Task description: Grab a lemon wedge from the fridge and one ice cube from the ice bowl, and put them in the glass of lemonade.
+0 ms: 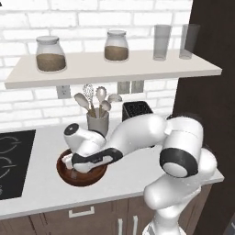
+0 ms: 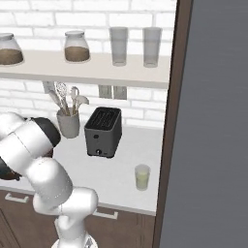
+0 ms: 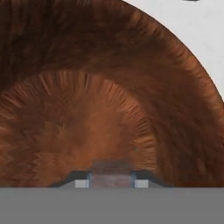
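The reddish-brown wooden ice bowl sits on the counter near its front edge, and my gripper reaches down into it. In the hand view the bowl's floor lies close under the hand. My gripper is shut on a small translucent ice cube held between the two tips. The glass of lemonade stands far to the right on the counter, beside the grey fridge. The lemon wedge is out of view.
A black toaster and a white utensil crock stand behind the bowl against the brick wall. A cooktop lies to the left. The shelf above holds two jars and two tall glasses.
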